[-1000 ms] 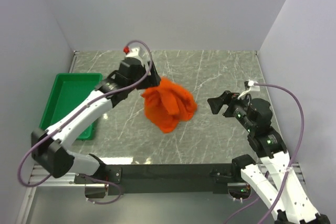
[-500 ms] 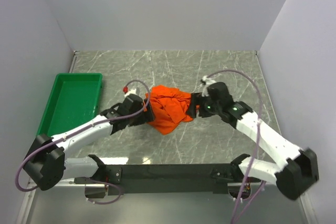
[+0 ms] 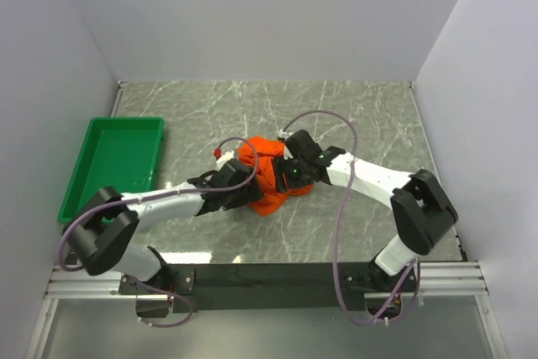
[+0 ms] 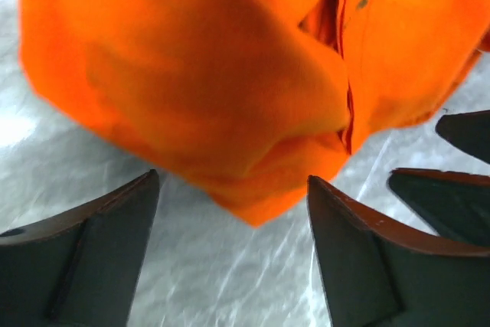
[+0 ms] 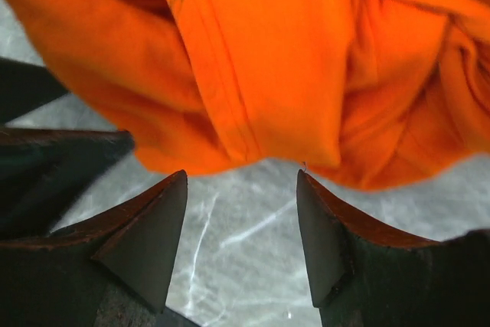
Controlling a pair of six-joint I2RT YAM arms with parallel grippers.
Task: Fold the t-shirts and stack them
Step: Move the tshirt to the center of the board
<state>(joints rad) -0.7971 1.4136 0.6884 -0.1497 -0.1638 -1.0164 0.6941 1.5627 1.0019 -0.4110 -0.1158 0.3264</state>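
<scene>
The orange t-shirt (image 3: 269, 201) lies crumpled in a heap on the marble table, unfolded. My left gripper (image 3: 252, 185) is low at the heap's left side, open and empty. In the left wrist view (image 4: 232, 181) a corner of the shirt (image 4: 230, 89) hangs just ahead of its fingers (image 4: 99, 250). My right gripper (image 3: 286, 176) is at the heap's right side, also open and empty. In the right wrist view (image 5: 241, 175) the shirt's hemmed edge (image 5: 268, 67) sits just beyond its fingertips (image 5: 153, 227), not between them. Each gripper's dark fingers show in the other's wrist view.
A green tray (image 3: 113, 166) stands at the table's left edge. Grey walls close in the back and both sides. The two grippers are very close together at the shirt. Purple cables loop above both arms.
The left gripper, which was open above the shirt, has come down to its left. The right arm has swung in from the right to the shirt.
</scene>
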